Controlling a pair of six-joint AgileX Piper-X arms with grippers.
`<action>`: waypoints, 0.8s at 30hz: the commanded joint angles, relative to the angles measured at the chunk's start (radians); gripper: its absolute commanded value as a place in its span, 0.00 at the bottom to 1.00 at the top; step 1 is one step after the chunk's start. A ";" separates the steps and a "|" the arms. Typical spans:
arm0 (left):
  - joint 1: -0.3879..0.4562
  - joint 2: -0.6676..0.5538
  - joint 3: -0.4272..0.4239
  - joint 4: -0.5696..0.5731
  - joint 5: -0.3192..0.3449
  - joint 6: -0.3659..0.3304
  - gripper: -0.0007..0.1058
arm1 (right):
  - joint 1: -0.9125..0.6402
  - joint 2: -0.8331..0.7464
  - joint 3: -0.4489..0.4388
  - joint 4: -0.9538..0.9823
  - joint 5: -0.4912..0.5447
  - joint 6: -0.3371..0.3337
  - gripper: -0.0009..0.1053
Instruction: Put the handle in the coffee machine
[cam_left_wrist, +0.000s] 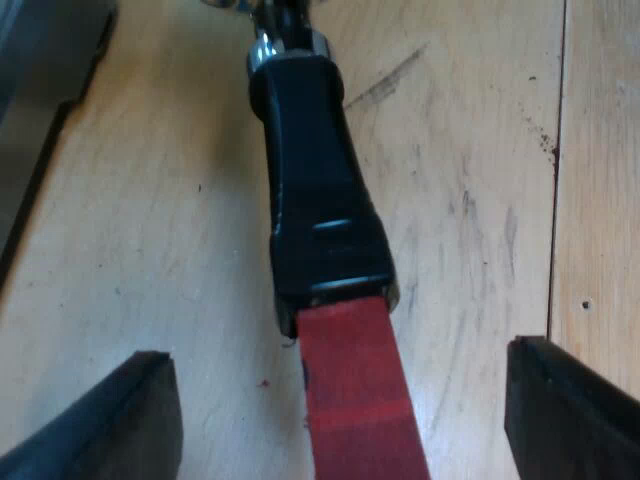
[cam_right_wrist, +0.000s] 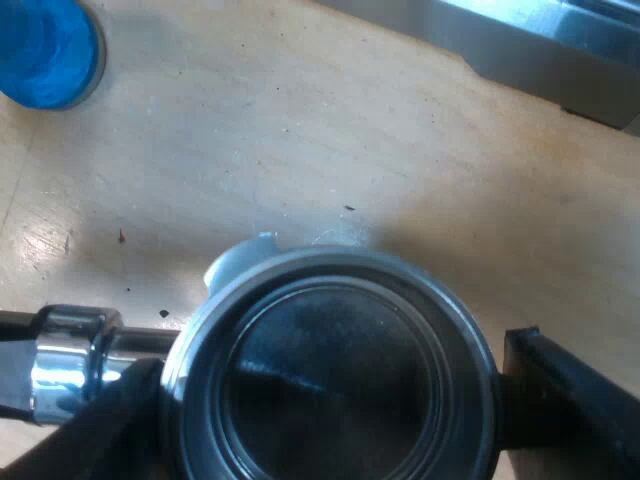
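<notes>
We find the holder lying on the surface. We judge it stiff, heavy and slick. Left hand is spread astride its red end; the dark grip suits it best. Right hand is at the bowl, and we cannot tell its state.

The handle is glossy black, its end red. Holder basket silver-grey metal, dark inside. Tamper bright blue. Bench pale wood, dark-flecked.

Coffee-making bench: scuffed wooden worktop, blue tamper, metal holder with dark handle.
</notes>
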 joint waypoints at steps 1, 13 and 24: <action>-0.001 0.015 -0.001 -0.029 0.007 -0.008 0.65 | -0.001 -0.012 -0.011 -0.008 -0.011 0.000 0.01; -0.001 0.105 -0.001 -0.057 0.007 -0.003 0.65 | -0.001 -0.012 -0.011 -0.023 -0.011 0.008 0.01; -0.001 0.125 0.042 -0.108 0.007 0.038 0.65 | -0.001 -0.012 -0.011 -0.023 -0.011 0.008 0.01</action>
